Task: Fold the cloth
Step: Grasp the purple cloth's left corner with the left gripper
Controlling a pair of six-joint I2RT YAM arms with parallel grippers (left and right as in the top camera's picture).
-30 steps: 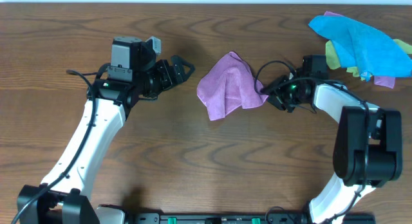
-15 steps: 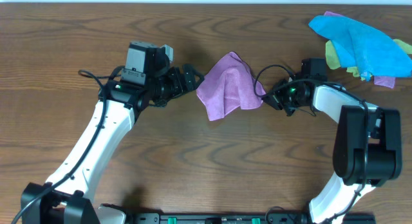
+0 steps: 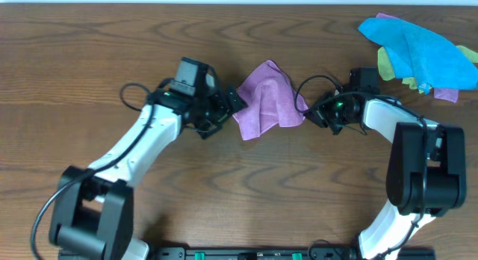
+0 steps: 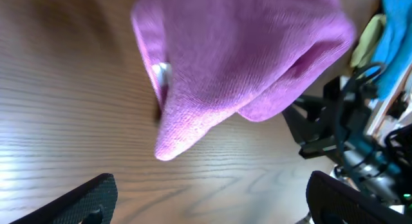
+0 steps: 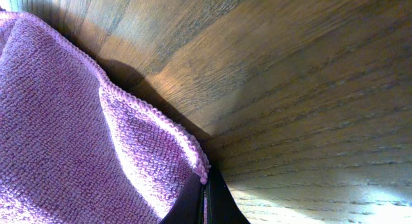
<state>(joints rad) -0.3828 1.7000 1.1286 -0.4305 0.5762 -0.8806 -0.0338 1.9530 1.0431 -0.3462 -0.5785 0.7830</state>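
Note:
The lilac cloth [image 3: 265,96] lies crumpled in a heap at the middle of the wooden table [image 3: 224,185]. My right gripper [image 3: 306,113] is shut on its right corner. In the right wrist view the hemmed edge of the cloth [image 5: 71,134] runs into my closed right gripper [image 5: 205,193]. My left gripper [image 3: 233,104] sits at the cloth's left edge, open. In the left wrist view the cloth [image 4: 238,63] bulges just ahead of the left gripper [image 4: 209,201], and both fingertips show with bare wood between them.
A pile of other cloths, bright blue [image 3: 418,45] over yellow-green [image 3: 386,64], lies at the back right corner. The left wrist view also shows the right arm's black head and cables [image 4: 344,134] beyond the cloth.
My left arm has swung right, up to the cloth's left edge, still open. My right gripper has closed on the cloth's right corner.

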